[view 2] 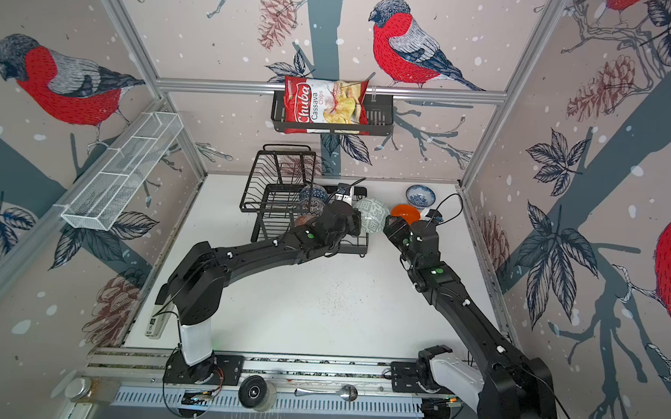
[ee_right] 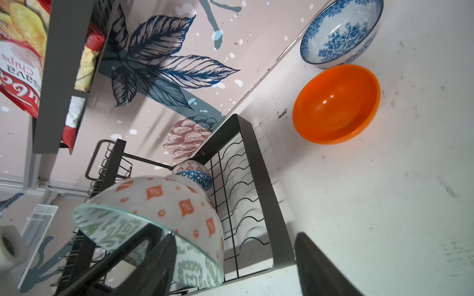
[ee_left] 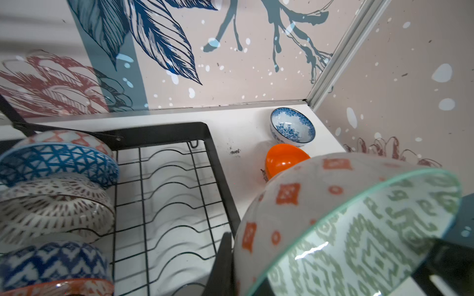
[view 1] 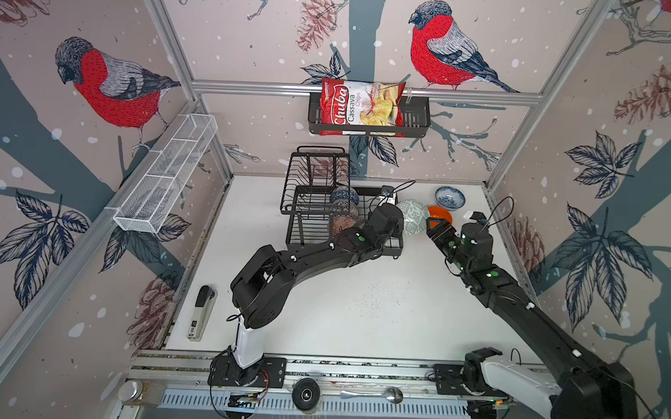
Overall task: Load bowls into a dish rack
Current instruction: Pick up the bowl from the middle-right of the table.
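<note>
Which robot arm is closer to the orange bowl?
Right. The right gripper hangs close beside the orange bowl; the left gripper is farther off, holding the green bowl by the rack.

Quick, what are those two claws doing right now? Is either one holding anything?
Left gripper: closed, holding the grey-green patterned bowl by its rim.
Right gripper: open, holding nothing.

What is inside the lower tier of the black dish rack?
Three bowls on edge in a row: blue triangle bowl, white lattice bowl, blue-and-orange bowl. The other slots seen are bare; the left arm covers the near corner.
</note>
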`<move>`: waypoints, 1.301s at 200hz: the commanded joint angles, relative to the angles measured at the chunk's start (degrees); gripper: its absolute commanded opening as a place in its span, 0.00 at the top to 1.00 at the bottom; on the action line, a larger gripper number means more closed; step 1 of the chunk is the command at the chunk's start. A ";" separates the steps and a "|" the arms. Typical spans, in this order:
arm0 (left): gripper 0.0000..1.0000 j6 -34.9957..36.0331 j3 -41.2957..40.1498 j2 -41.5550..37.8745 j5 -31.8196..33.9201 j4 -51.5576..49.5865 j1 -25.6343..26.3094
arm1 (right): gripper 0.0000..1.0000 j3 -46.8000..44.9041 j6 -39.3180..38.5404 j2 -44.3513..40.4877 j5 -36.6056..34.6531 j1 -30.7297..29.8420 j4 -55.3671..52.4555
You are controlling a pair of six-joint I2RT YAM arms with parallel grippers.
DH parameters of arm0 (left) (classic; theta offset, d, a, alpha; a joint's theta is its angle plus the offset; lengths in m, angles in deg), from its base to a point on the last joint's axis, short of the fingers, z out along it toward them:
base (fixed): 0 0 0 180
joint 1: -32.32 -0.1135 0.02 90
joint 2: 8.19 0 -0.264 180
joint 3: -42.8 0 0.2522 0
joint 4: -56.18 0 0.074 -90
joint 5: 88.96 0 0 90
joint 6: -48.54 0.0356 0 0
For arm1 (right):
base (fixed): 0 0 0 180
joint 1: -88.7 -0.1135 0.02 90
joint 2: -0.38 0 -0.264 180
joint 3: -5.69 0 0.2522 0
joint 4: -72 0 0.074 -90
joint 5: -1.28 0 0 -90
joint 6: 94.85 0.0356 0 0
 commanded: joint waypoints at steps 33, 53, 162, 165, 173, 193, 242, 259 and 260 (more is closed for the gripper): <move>1.00 3.72 -3.26 -1.73 9.72 11.44 -0.12 | 0.00 4.42 3.83 -1.70 3.25 0.05 -0.30; 1.00 4.14 -4.93 -2.15 11.44 14.89 -0.14 | 0.00 4.08 8.01 -2.13 5.66 0.10 2.48; 1.00 5.60 -8.42 -1.30 11.95 24.63 0.07 | 0.01 5.50 25.86 2.79 10.05 -4.27 16.65; 1.00 5.64 -8.46 -1.30 12.00 24.77 0.13 | 0.01 5.65 26.18 3.14 10.22 -4.42 16.95; 1.00 5.77 -8.47 -1.30 11.97 24.91 0.15 | 0.03 5.96 27.09 4.05 10.77 -4.71 17.98; 1.00 6.45 -8.67 -1.30 12.15 25.64 0.24 | 0.07 6.85 28.41 6.09 10.99 -5.82 19.91; 1.00 7.20 -11.09 -2.00 13.00 28.83 0.78 | 0.23 7.73 31.57 8.87 8.65 -7.32 22.88; 1.00 7.49 -12.25 -2.35 13.66 30.13 1.03 | 0.27 7.89 32.36 9.91 7.92 -7.37 24.46; 1.00 7.51 -12.29 -2.35 13.63 30.23 1.12 | 0.27 7.87 32.40 9.95 7.87 -7.36 24.47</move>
